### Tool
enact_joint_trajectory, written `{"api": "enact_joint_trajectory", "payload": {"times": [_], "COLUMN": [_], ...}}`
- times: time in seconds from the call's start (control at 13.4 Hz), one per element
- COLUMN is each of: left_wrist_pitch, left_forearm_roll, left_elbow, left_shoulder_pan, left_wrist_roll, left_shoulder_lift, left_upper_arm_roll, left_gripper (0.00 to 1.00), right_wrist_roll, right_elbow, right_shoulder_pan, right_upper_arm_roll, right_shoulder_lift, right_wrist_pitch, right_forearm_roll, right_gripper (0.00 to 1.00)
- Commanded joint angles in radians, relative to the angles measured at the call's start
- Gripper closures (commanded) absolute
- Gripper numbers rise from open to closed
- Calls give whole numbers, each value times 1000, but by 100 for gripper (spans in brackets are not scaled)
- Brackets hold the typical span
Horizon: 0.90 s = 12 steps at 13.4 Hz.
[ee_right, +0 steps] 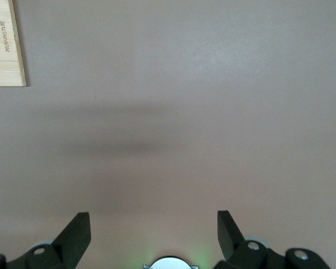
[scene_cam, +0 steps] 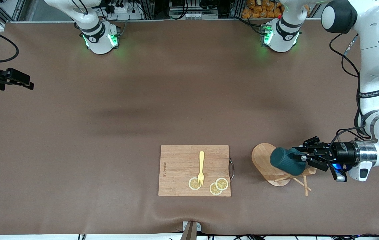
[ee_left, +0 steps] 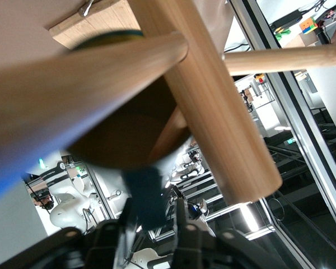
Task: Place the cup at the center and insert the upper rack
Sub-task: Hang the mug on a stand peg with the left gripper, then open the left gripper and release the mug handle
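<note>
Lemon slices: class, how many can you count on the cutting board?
3, all on the cutting board at its edge nearest the front camera: one lemon slice under the fork tines, and two overlapping ones toward the left arm's end. None looks hidden.

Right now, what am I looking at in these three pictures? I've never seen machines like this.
Two white robot arms work at a brown table. The wide picture looks down from a high camera facing them; the other two come from cameras on each arm's wrist.

The left pincer is opening to let go of a dark green cup, on a wooden mug stand at that arm's end of the table. Its wrist picture shows the stand's post close up.

The right pincer waits, open, over bare table.

Beside the stand lies a cutting board with a yellow fork and lemon slices.
</note>
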Motion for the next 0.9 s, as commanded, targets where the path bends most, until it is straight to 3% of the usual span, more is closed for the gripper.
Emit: {"api": "enact_joint_trajectory", "payload": {"times": [0.0,0.37,0.82], "left_wrist_pitch": [-28,-77,-86], "left_forearm_roll": [-32,-109,-110], "left_elbow": [14,21,21], "left_shoulder_pan": [16,60,85], "left_wrist_roll": [-4,-77,-116], "left_shoulder_lift": [-1,-24,-133], "left_upper_arm_roll": [-9,-12,3], "left_gripper": [0,0,0], "right_wrist_roll": [16,16,16], "right_elbow": [8,13,14], "right_shoulder_pan": [2,5,5], "right_upper_arm_roll": [6,7,9], "right_shoulder_lift": [3,3,3], "right_wrist_pitch": [-1,-1,1], "right_forearm_roll": [-2,-2,-4], "right_gripper": [0,0,0]}}
